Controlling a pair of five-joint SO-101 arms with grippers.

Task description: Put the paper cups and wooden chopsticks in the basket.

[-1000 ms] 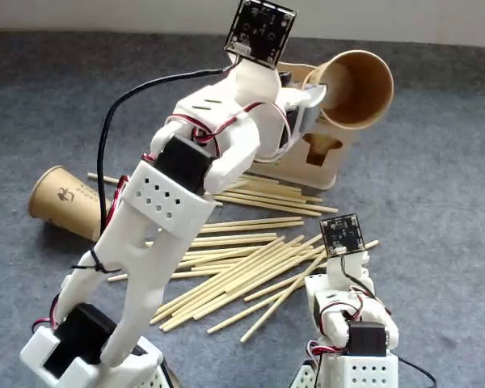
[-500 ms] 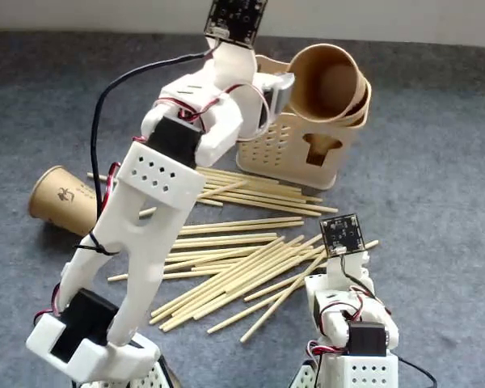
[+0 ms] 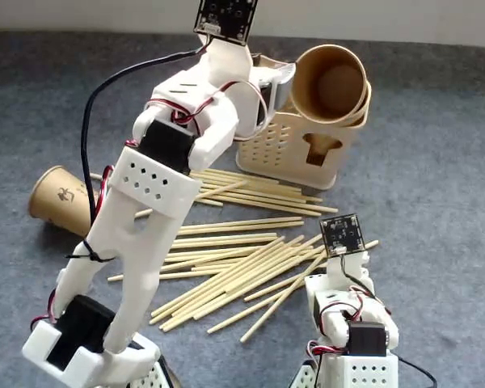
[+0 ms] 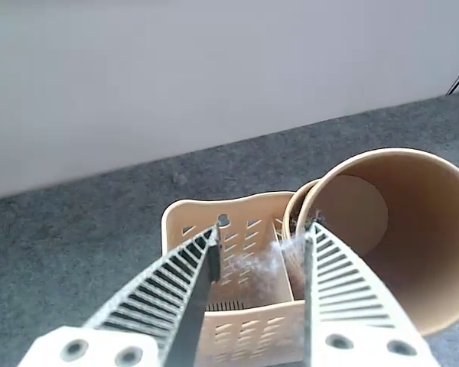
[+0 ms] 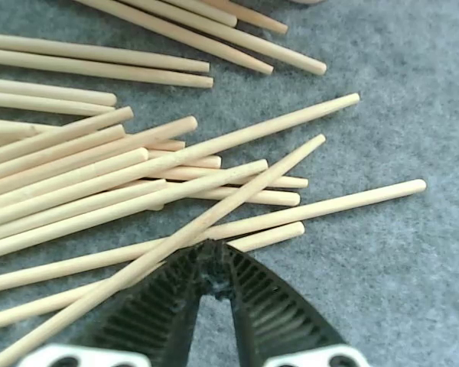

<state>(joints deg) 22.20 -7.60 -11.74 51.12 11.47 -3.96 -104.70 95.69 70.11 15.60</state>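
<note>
logged two nested paper cups (image 3: 331, 85) tilted in the top of the basket (image 3: 287, 153), mouths sideways, just beside the spread, empty jaws of the left gripper (image 4: 260, 245). left to do: third paper cup (image 3: 61, 198) on its side on the worktop (image 3: 436, 178), plus all wooden chopsticks (image 3: 242, 267) scattered in front of the basket. found right gripper (image 5: 213, 269) low over the chopsticks, jaws pressed together, pinching nothing.
</note>
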